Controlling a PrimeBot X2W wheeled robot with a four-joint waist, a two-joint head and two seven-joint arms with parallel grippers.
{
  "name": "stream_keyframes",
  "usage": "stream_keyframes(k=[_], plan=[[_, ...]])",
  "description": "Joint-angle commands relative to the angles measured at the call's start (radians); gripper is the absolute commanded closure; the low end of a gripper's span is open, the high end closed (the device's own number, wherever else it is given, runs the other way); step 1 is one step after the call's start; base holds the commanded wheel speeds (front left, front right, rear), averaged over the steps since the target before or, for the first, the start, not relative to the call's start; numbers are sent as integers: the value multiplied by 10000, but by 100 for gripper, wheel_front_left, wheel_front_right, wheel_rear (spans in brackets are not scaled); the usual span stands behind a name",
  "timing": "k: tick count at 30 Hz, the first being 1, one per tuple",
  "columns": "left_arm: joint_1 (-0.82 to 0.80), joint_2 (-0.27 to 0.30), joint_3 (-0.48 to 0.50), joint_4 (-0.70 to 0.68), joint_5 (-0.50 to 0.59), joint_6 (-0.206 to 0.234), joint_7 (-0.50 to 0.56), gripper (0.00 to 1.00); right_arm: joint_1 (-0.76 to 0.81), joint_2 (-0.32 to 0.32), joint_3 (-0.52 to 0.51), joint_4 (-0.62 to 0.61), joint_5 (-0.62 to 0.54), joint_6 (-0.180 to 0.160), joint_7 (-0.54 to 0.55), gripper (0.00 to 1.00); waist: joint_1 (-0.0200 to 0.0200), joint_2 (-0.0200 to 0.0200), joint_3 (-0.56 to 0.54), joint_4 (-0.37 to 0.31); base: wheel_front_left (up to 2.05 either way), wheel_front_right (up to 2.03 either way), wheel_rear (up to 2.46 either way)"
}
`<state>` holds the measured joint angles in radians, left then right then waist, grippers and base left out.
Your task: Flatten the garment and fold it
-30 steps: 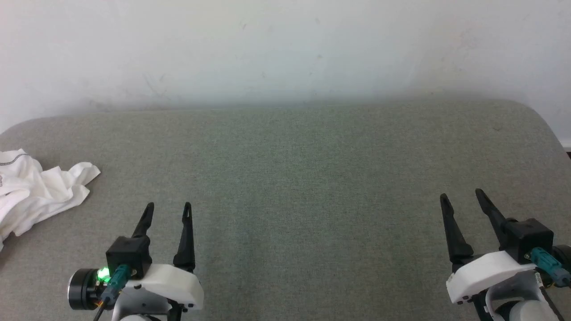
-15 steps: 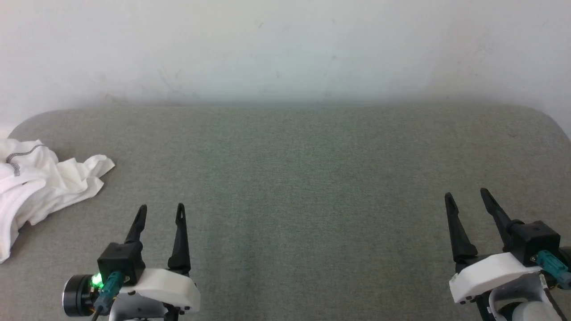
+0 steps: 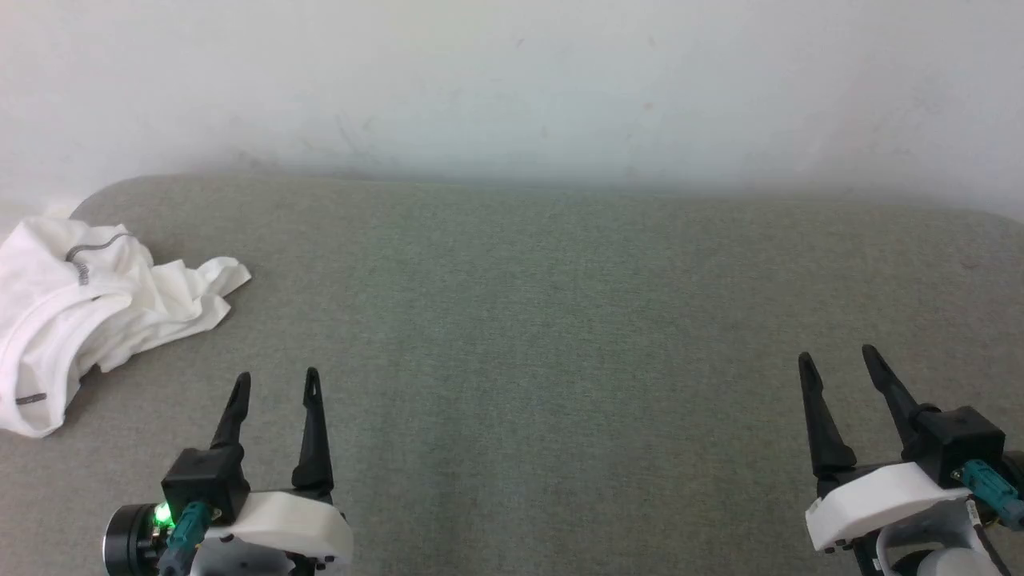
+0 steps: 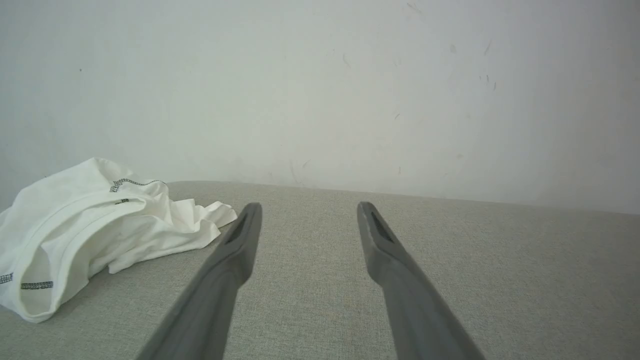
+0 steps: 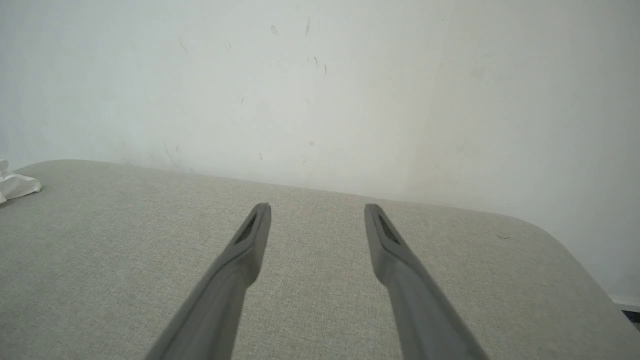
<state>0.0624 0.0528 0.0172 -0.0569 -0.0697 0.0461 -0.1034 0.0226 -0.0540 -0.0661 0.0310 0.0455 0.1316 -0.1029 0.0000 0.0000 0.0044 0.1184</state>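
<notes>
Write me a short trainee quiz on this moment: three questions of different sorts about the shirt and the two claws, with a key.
1. Fill in: the left claw and the right claw both stand ___ with nothing between their fingers.
2. Which claw is nearer the white shirt on the grey fabric surface? A) left claw B) right claw C) both equally near
3. True or false: the shirt lies spread flat in the middle of the surface.

Key: 1. open. 2. A. 3. False: it lies crumpled in a heap at the surface's far left corner.
</notes>
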Motion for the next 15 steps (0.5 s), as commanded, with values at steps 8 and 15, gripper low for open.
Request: stream_keyframes(k=[8, 15], plan=[[276, -13, 101, -150, -196, 239, -271, 0, 92, 18, 26, 113, 60, -5, -279, 0, 0, 0, 16, 639, 0, 0, 0], [370, -15, 148, -128, -301, 293, -418, 0, 46, 20, 152, 211, 79, -5, -425, 0, 0, 0, -4, 1119, 0, 0, 0]])
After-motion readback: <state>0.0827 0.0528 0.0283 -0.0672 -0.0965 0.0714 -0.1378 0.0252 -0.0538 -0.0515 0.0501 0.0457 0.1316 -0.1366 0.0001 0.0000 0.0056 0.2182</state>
